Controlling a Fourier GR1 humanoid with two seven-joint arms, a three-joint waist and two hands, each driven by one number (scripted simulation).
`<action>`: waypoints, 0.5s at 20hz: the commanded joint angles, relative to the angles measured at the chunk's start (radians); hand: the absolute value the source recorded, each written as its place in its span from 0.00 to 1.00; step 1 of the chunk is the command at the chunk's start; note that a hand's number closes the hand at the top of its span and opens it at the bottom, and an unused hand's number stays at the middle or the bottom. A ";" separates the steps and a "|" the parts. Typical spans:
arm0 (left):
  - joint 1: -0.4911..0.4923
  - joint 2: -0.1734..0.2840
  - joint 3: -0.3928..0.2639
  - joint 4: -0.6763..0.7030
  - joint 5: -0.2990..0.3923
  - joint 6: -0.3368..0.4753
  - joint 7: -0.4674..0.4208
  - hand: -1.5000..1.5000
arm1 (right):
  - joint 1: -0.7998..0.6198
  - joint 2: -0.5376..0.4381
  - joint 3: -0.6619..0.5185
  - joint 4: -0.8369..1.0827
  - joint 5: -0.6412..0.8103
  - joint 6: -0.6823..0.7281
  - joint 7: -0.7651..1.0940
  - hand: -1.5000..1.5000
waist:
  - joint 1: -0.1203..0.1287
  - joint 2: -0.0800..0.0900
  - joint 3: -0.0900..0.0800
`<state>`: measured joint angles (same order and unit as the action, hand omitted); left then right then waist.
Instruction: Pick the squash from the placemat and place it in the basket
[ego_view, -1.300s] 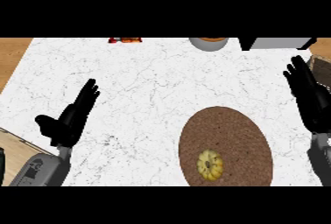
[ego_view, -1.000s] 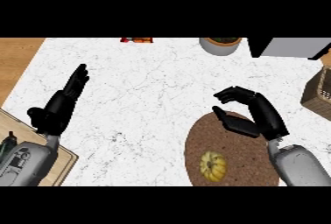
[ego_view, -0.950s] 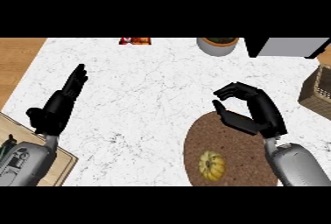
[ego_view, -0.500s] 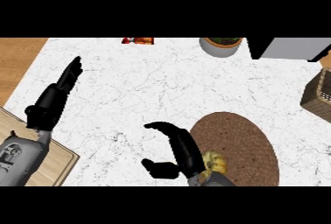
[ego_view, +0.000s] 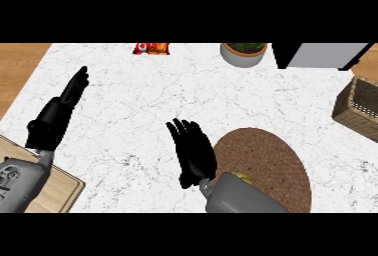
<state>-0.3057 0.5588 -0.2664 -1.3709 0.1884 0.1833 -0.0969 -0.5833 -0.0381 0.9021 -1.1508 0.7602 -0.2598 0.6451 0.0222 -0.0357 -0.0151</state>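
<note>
Counter: white marble-patterned counter top fills most of the head view, with wooden floor showing past its edge at 10 o'clock.
Placemat: round brown woven placemat lies at about 4 o'clock from the view's centre, flat on the counter.
Squash: small yellow squash sits on the placemat's 8 o'clock side; only a sliver of it shows, the rest hidden behind the right forearm's grey wrist.
Right hand: black right hand is over the counter just beside the placemat's 9 o'clock edge, fingers straight and spread, pointing toward 12 o'clock; it has hold of nothing, and the squash lies just behind its wrist, at 5 o'clock from the palm.
Left hand: black left hand shows at 9 o'clock in the view, well apart from the placemat, fingers straight and together, pointing toward 1 o'clock, holding nothing.
Basket: brown wicker basket stands at the 3 o'clock edge, partly cut off, apart from the placemat.
Cutting board: light wooden board lies at 8 o'clock under the left forearm.
Far edge: grey pot with a green plant at 1 o'clock, a red packet at 12 o'clock, a white and black appliance at 2 o'clock.
</note>
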 joint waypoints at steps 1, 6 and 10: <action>-0.003 0.006 0.000 -0.007 -0.005 0.000 0.008 0.50 | -0.114 0.031 0.071 0.077 0.053 0.296 0.206 0.00 | 0.012 0.001 -0.001; -0.010 -0.007 -0.009 -0.026 0.002 -0.009 0.020 0.50 | -0.201 0.037 0.067 0.022 -0.119 0.662 0.417 0.00 | 0.021 0.013 0.007; 0.010 -0.003 0.010 -0.010 -0.008 0.003 -0.015 0.50 | -0.291 0.038 -0.006 -0.030 -0.280 0.873 0.556 0.00 | 0.005 0.019 0.009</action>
<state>-0.3045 0.5544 -0.2655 -1.3892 0.1855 0.1819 -0.0976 -0.7986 -0.0125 0.9294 -1.1454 0.5929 0.3646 1.0023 0.0403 -0.0206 -0.0082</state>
